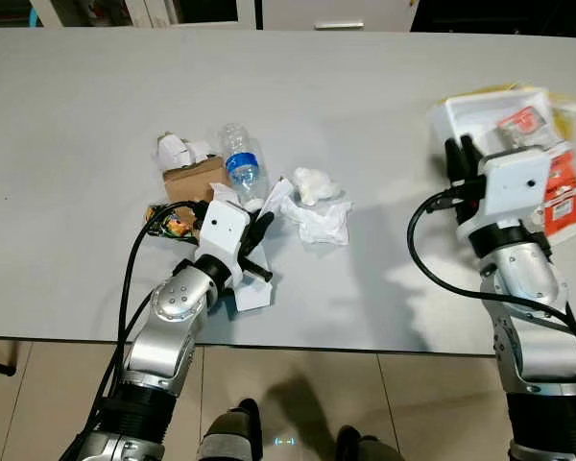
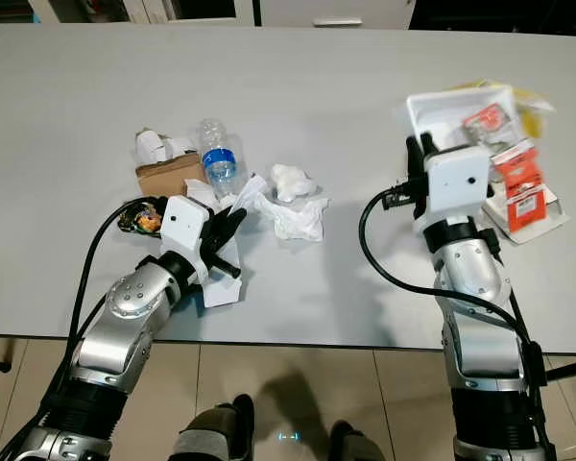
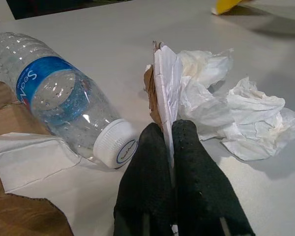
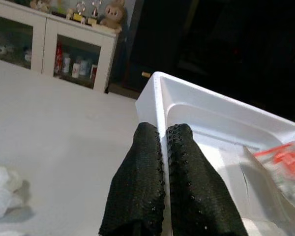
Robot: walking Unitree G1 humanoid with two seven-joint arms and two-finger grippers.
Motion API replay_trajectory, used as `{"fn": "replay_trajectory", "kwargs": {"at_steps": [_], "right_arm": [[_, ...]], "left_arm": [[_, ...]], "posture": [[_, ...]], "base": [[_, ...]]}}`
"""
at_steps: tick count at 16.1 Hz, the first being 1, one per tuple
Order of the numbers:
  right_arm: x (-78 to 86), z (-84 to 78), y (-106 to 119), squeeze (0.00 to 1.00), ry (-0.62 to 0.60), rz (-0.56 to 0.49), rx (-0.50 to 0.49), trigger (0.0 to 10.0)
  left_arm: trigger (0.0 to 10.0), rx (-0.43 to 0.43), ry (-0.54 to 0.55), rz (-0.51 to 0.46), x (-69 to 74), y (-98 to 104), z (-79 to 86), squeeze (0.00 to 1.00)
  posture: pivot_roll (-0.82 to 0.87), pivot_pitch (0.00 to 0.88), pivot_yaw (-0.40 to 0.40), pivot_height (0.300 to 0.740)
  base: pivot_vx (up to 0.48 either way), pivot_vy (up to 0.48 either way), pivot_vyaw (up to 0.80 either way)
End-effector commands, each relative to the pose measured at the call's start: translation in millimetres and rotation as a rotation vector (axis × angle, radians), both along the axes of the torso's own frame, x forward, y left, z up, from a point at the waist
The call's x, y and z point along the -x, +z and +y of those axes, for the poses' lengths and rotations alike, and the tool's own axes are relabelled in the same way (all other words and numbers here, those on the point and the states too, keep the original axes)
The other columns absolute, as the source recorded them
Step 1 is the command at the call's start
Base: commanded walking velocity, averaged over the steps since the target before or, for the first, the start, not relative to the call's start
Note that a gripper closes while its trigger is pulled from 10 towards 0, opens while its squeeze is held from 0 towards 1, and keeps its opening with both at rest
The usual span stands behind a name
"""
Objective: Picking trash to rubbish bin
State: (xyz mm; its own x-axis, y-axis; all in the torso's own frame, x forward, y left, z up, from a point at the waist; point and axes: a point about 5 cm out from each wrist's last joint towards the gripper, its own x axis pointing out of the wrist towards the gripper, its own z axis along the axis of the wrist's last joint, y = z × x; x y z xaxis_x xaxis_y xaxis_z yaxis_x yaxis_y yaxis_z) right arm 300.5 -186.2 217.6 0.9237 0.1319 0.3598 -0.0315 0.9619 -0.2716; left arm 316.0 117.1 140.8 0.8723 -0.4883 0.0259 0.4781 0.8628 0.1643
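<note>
Trash lies scattered on a grey table (image 1: 365, 86). My left gripper (image 3: 168, 129) is shut on the edge of a thin white paper sheet (image 3: 166, 83) with a brown backing, held upright just above the tabletop. Beside it lie a clear plastic bottle (image 1: 240, 163) on its side and crumpled white tissue (image 1: 319, 216). My right gripper (image 4: 163, 129) is shut on the left wall of a white foam tray (image 4: 211, 110) at the table's right. The tray holds red-and-white packets (image 1: 566, 192).
A brown cardboard scrap (image 1: 194, 179) with white paper on it and a colourful wrapper (image 1: 168, 223) lie left of the bottle. Something yellow (image 1: 560, 102) sits behind the tray. The table's front edge (image 1: 365, 348) runs just past my forearms, with tiled floor below.
</note>
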Motion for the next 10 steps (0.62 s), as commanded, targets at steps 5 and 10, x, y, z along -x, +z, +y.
{"fn": "replay_trajectory", "kwargs": {"at_steps": [5,10], "right_arm": [[7.2,10.5,21,0.00,-0.015,-0.066,-0.002,0.0],[9.0,21.7,24,0.00,0.082,-0.031,-0.321,0.0]], "left_arm": [[10.0,-0.002,-0.003,-0.009,-2.1,0,-3.1,0.00],[10.0,0.000,-0.003,-0.011,-3.7,-1,-5.4,0.00]], "posture": [[0.25,0.191,0.026,0.740],[0.24,0.178,0.020,0.740]], "base": [[0.000,0.000,0.00],[0.000,0.000,0.00]]}}
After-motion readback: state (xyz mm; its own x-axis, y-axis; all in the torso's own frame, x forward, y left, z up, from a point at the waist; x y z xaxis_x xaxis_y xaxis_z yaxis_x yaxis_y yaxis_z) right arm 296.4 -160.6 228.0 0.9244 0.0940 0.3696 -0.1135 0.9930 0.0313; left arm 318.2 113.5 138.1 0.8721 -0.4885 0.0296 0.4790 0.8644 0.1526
